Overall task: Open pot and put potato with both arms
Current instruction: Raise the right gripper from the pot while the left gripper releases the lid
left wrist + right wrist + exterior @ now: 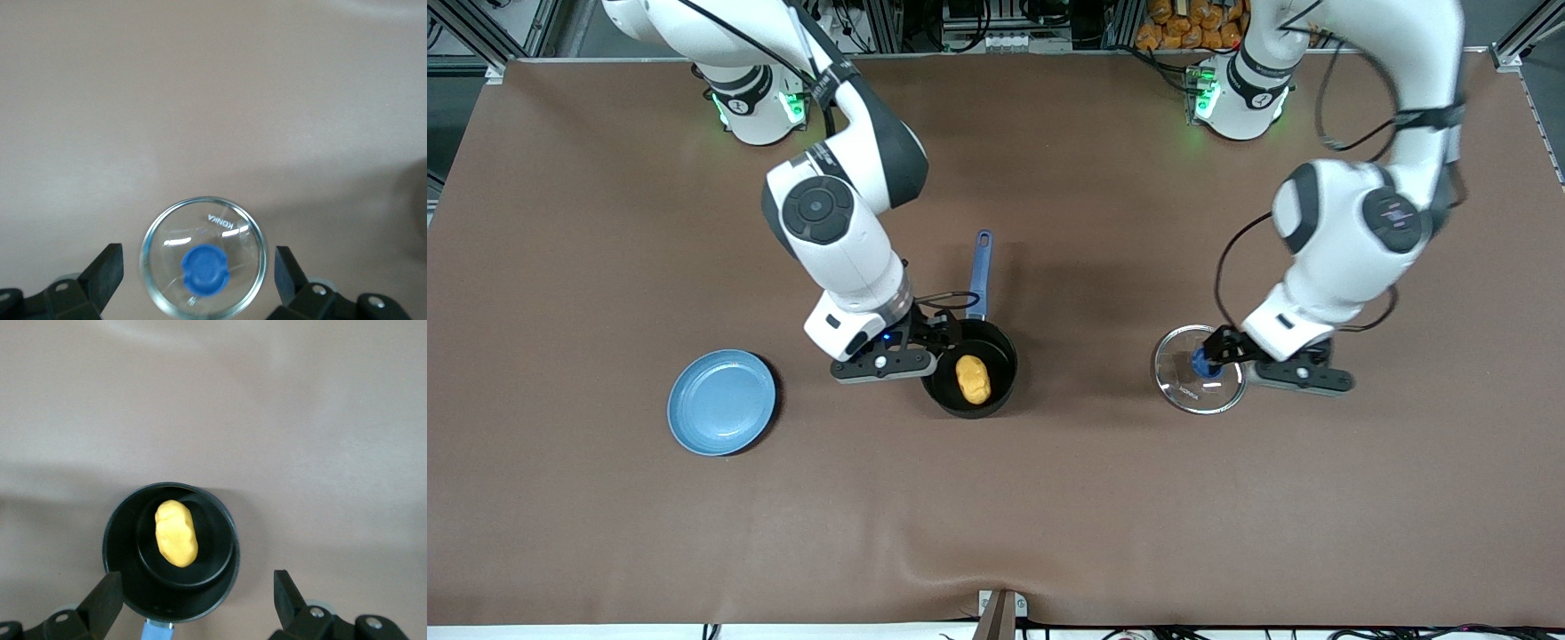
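Observation:
The pot stands open in the middle of the table, its blue handle pointing toward the robots' bases. The yellow-orange potato lies inside it. My right gripper is open and empty, above the pot's rim at the handle end. In the right wrist view the potato lies in the pot, with the right gripper spread wide. The glass lid with its blue knob lies on the table toward the left arm's end. My left gripper is open above the lid, fingers clear of the knob.
A flat light-blue plate lies on the brown table toward the right arm's end, beside the pot. The brown table cover is bare nearer the front camera.

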Motion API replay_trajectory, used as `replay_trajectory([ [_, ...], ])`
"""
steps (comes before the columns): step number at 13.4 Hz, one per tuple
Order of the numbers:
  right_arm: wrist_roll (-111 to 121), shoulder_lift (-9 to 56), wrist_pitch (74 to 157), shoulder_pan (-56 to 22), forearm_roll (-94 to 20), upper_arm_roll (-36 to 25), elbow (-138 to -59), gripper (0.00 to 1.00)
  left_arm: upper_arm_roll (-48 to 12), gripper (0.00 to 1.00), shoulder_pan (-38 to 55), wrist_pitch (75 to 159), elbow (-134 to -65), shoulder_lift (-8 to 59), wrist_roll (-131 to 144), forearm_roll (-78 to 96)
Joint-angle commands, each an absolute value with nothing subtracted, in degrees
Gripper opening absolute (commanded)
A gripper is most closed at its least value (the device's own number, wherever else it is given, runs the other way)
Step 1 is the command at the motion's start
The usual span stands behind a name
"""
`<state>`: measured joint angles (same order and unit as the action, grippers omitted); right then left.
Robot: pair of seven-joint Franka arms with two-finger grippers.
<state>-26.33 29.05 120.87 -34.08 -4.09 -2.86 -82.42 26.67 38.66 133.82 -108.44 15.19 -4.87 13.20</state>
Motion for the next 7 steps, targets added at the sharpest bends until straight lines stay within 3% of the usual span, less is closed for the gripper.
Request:
replay_trajectory([
  [1,-26.72,27.95,117.44,-32.35,-3.43,-2.11,-81.39,1.0,18.93,1.0,31.58,126.76,-103.46,13.1,-2.03,6.61],
  [7,-24.94,24.88,108.91,-28.13,-3.6,-2.11,-79.8,1.0,-6.54,1.0,7.52,124.02,-103.01,5.81,-2.02,-5.52],
])
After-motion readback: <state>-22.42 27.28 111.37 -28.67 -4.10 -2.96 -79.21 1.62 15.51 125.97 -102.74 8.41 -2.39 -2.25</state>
